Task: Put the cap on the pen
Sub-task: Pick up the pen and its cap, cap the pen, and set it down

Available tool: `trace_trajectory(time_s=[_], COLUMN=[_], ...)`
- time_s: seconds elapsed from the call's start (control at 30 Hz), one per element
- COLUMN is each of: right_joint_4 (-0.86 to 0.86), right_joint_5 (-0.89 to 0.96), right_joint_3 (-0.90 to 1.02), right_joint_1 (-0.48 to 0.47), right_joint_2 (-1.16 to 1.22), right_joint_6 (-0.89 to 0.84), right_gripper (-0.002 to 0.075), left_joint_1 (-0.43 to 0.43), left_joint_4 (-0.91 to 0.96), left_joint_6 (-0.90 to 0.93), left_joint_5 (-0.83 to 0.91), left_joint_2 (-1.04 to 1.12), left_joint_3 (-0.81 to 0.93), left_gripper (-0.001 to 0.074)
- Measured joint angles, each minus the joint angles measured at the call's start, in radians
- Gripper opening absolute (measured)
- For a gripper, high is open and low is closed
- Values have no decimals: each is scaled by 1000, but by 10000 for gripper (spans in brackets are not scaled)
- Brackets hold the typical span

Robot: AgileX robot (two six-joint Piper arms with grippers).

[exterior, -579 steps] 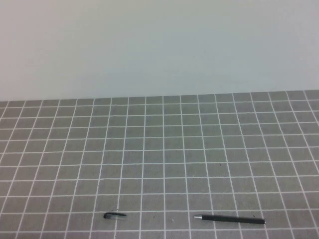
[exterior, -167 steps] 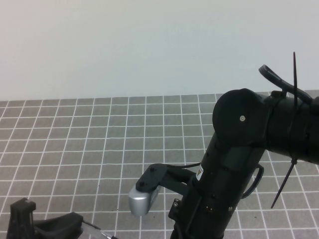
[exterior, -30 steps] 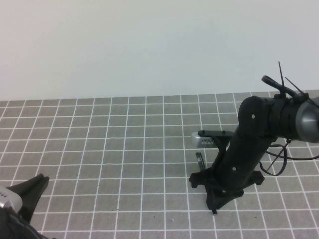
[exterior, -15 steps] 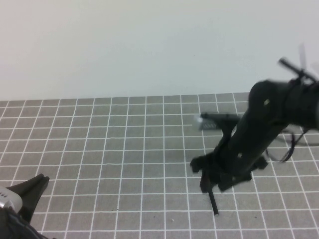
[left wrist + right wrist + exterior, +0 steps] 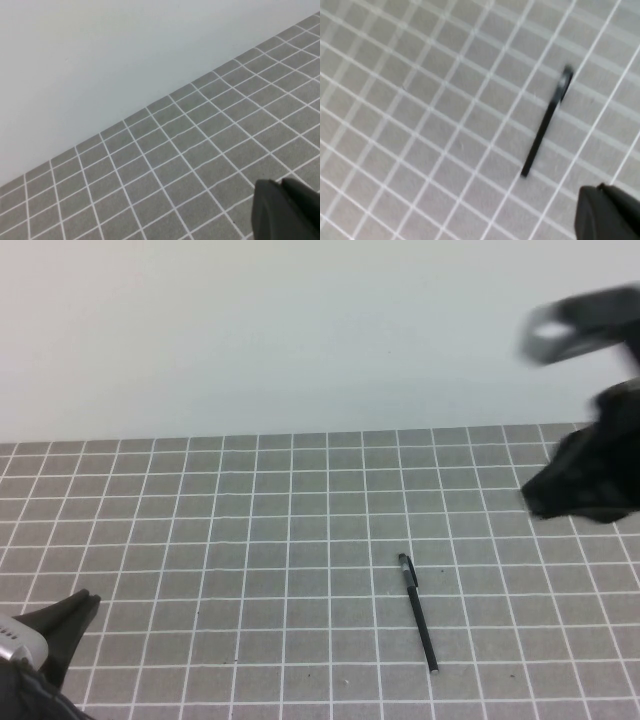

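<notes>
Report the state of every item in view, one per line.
Pen: lying flat on the grid mat, cap seemingly on its far end, held by nothing.
Left end effector: low at the near left corner, away from the pen.
Right end effector: raised at the right edge, clear of the pen.

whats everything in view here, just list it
pen: one, black, lying flat on the mat right of centre, clip end pointing away from the robot; looks capped, and no loose cap shows
mat: one, grey with a white grid, covering the table
wall: one, pale and plain, behind the mat
left gripper: one, black, low at the near left corner, holding nothing
right gripper: one, black and blurred, raised at the right edge, apart from the pen
</notes>
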Motion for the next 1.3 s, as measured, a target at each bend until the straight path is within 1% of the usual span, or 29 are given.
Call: trace_trajectory(time_s=[0.17,0.47,0.57,0.67,0.83,0.93,1.3], right_joint_4=[-5,-147,-160,-180,-203,-220,-220], right_joint_5=[-124,-156,-195,-204,-202,-203,-202], right_joint_3=[177,577,692,785,883,890,890], right_joint_1=[0,0,0,0,0,0,0], right_joint_2=[-238,-585,-692,-784,-900,-946,-955], right_joint_6=[4,54,106,106,106,106,106], right_gripper=[3,3,3,3,3,3,-1], left_joint_1=[0,0,0,0,0,0,0], left_joint_4=[5,5,5,-7,-7,-7,-7], left_joint_6=[0,0,0,0,0,0,0], left_joint_5=[40,72,80,88,88,88,83], left_joint_2=[0,0,0,0,0,0,0], left_joint_3=[0,0,0,0,0,0,0], left_gripper=[1,1,1,1,1,1,1])
